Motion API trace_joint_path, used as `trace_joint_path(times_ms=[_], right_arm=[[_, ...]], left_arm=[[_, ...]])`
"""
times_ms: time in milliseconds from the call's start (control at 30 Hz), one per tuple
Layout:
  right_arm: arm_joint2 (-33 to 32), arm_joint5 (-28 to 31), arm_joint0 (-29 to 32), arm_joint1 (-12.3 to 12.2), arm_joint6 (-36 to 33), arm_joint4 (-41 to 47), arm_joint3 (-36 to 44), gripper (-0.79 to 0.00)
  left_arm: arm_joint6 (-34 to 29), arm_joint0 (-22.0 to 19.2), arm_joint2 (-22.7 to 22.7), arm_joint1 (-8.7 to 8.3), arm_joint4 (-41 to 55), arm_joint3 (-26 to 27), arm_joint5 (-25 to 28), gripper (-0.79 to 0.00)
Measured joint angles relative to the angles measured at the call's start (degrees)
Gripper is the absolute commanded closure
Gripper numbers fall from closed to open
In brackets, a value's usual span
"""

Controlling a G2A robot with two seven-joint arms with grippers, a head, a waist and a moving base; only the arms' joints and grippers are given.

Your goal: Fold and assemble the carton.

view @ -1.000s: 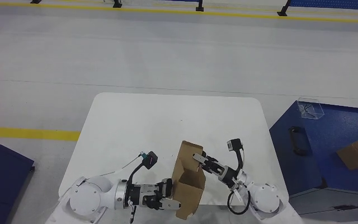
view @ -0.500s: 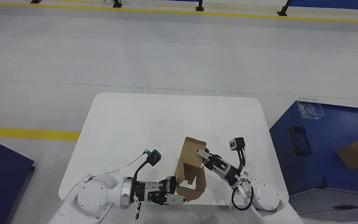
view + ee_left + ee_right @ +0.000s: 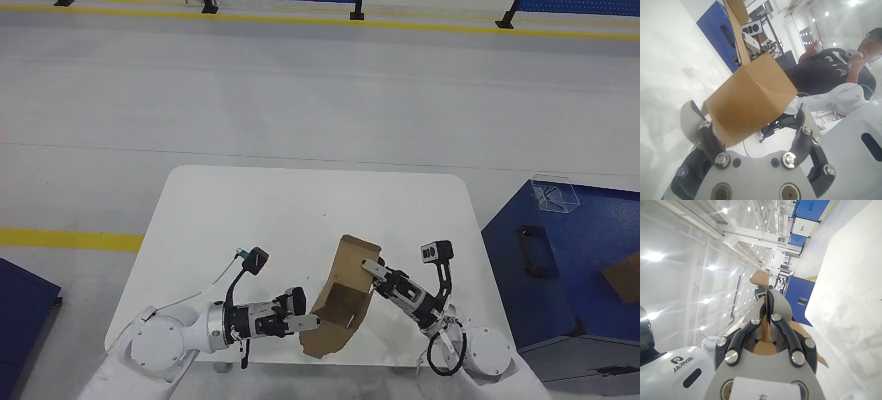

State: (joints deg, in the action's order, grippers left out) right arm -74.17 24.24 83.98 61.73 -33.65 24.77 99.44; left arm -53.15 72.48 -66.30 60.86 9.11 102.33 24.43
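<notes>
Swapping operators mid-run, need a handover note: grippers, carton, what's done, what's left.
Grippers: the left gripper is open, with its fingers either side of the carton's lower corner and not clamped. The right gripper is shut on a thin upper panel.
The carton sits tilted between the arms at the near edge of the table. I cannot tell whether it rests on the table.
Done: the body is opened into a box shape, with one face open.
Left: fold the flaps in and close it. The left gripper probably needs a grip first.
</notes>
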Motion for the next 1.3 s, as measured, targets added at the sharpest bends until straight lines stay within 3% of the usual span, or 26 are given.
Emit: trace_joint_path(times_ms=[233, 433, 567, 700, 800, 900, 1300], right_arm=[[-0.4, -0.5, 0.8, 0.2, 0.4, 4.0, 1.9, 0.000], [-1.6, -2.4, -1.8, 0.7, -4.1, 19.6, -2.7, 0.000], [-2.1, -2.6, -3.7, 1.1, -9.6, 29.7, -6.2, 0.000], [-2.0, -0.2, -4.7, 1.6, -14.1, 34.7, -8.4, 0.000], [-1.9, 1.0, -5.1, 2.0, -16.2, 36.5, -9.0, 0.000], [-1.7, 3.3, -5.0, 2.3, -16.9, 36.7, -8.9, 0.000], [-1.8, 18.6, -2.2, 3.7, -10.6, 27.2, -4.0, 0.000]], left_arm=[[0.4, 0.3, -0.2, 0.04, 0.9, 0.0, -0.3, -0.785], [1.2, 0.0, -4.9, 0.06, 21.0, -5.3, -0.7, -0.785], [-8.0, -2.0, -3.5, 0.64, 40.8, -9.5, -8.4, -0.785], [-18.4, -5.3, -1.3, 1.57, 59.0, -15.3, -19.9, -0.785], [-22.6, -7.9, 1.0, 2.31, 66.0, -19.3, -27.2, -0.785], [-24.0, -9.9, 3.5, 3.09, 67.3, -21.8, -30.2, -0.785], [-30.5, -15.0, 12.0, 6.65, 66.7, -29.8, -27.0, -0.785]])
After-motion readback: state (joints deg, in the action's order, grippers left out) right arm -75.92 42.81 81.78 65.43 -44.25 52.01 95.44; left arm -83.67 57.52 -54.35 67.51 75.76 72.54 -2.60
